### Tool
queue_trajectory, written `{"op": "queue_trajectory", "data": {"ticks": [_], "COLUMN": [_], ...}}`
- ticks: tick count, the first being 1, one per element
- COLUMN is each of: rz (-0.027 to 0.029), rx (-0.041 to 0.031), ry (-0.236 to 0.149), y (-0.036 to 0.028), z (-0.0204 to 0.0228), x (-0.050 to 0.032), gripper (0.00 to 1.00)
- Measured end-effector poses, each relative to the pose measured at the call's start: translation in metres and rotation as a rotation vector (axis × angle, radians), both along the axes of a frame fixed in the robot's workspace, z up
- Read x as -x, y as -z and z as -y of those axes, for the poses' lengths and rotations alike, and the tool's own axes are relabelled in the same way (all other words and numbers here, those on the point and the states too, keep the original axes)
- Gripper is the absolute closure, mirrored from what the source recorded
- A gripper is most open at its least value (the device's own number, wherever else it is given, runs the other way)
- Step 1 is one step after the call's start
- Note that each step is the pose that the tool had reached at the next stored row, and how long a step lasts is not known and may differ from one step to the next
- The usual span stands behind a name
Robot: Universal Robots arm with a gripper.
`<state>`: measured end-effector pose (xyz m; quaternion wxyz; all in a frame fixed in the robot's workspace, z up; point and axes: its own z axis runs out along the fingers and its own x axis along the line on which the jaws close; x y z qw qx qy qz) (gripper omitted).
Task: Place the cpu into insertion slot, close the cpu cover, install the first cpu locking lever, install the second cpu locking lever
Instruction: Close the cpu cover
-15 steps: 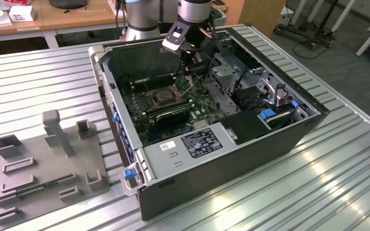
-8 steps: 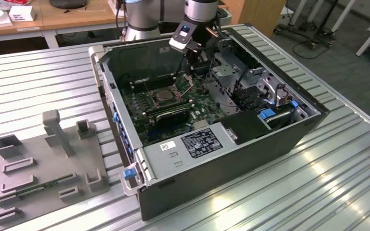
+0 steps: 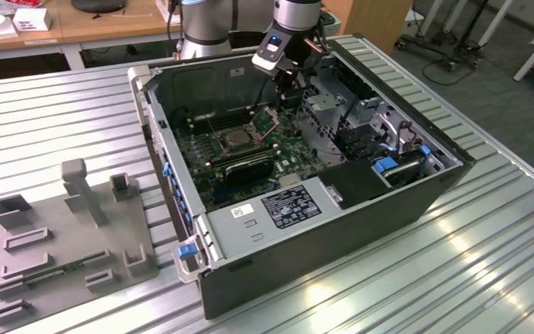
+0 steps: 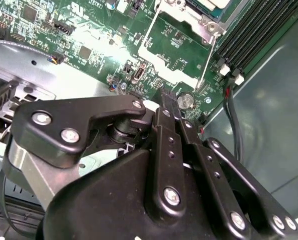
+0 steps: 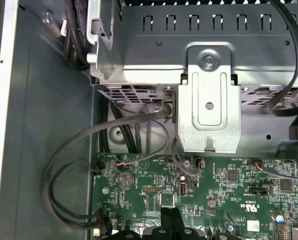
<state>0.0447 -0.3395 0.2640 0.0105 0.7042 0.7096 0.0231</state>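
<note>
The gripper (image 4: 164, 97) hangs inside the open computer case (image 3: 341, 229), fingers clamped together on nothing, tips just above the green board (image 5: 228, 190) near the insertion slot (image 3: 233, 141). The cpu cover (image 3: 268, 118) stands tilted up from the slot's edge nearest the gripper, so closing it and latching 2 levers is left. The slot's centre shows a grey metal square, so the cpu looks already seated. The slot faces upward, square to the board, and a thin lever rod (image 4: 206, 62) runs along the cover's side.
</note>
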Motion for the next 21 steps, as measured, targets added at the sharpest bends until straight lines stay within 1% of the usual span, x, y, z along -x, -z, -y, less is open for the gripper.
{"op": "queue_trajectory", "data": {"ticks": [4,9,12,14,21], "rz": [0.0,0.0,0.0,0.0,0.0001], "rx": [0.0,-0.0002,-0.0002,-0.0001,-0.0002], "ry": [0.0,0.0,0.0,0.0,0.0], "y": [0.0002,0.0045,0.007,0.0094,0.0216], "z": [0.0001,0.0,0.0,0.0,0.0], "x": [-0.0001,-0.0011,-0.0032,-0.0034,-0.0035], "gripper": [0.9,0.9,0.9,0.9,0.9]}}
